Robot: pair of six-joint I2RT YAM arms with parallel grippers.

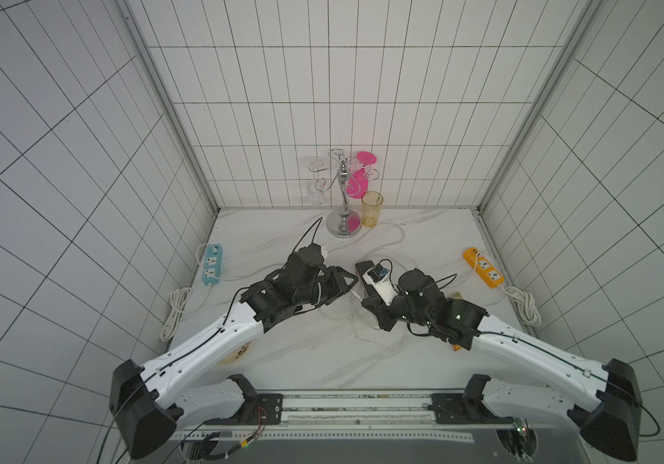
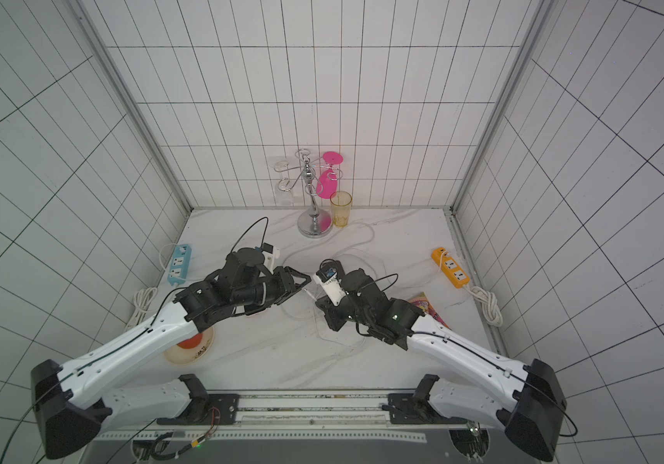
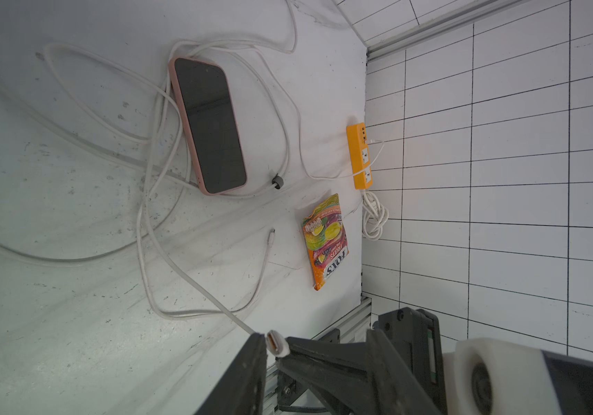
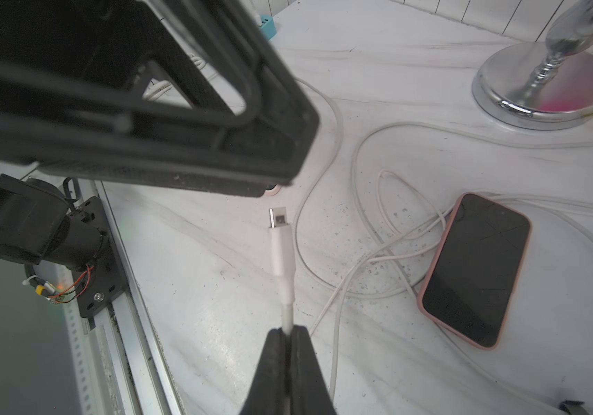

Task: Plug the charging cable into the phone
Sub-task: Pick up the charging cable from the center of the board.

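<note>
Charging cable (image 4: 287,309): pinched just behind its plug (image 4: 280,244) by right end effector (image 4: 288,334), above table (image 4: 216,287). Left end effector (image 1: 352,283): part open, empty, beside plug. Phone (image 4: 474,269): face up, unplugged, nearby. Handling: square plug to port edge; brace phone.

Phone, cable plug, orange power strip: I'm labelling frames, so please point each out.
phone (image 4: 476,269), right wrist view, centre of its dark screen.
cable plug (image 4: 280,233), right wrist view, white housing.
orange power strip (image 3: 359,156), left wrist view, mid body.

Glossy-screened phone (image 4: 476,269), shiny metal stand (image 4: 542,86), scuffed marbled tabletop (image 4: 216,287).
</note>
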